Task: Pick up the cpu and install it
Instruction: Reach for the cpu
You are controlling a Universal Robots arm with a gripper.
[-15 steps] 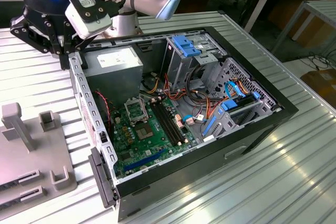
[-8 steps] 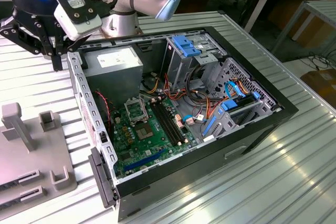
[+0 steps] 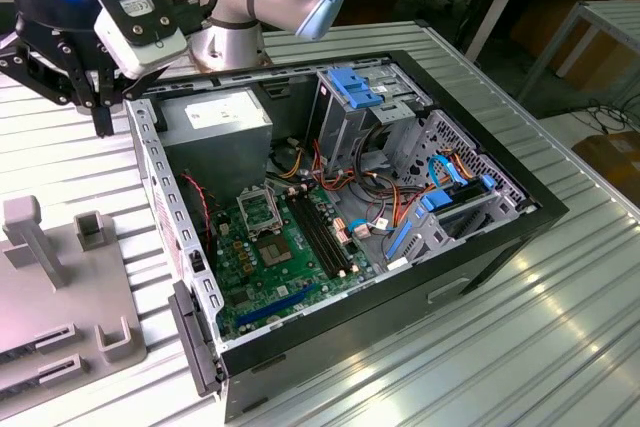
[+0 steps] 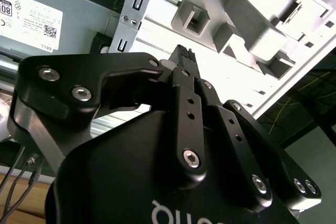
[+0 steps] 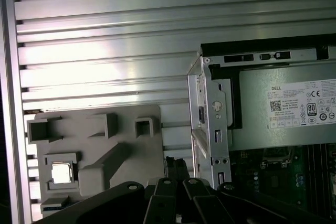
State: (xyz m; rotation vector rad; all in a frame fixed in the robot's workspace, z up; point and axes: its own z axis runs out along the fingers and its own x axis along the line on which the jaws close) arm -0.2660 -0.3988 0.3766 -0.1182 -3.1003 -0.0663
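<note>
pincer (image 3: 100, 119) pressed together, nothing pinched, hanging above the ribbed tabletop (image 3: 560, 347) just outside the open computer case (image 3: 545, 212), beside the corner with the power supply (image 3: 215, 112), between case and grey holder (image 3: 60, 287). cpu (image 5: 61, 172) lies flat in a square pocket of that holder, apart from the pincer tips. socket (image 3: 262, 209) sits on the green board (image 3: 300, 282) inside the case

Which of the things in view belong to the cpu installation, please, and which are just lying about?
Part of the job: cpu, sitting in the grey holder tray; metal-framed socket on the green board; gripper.
Just there: power supply; blue drive bracket; cables.
</note>
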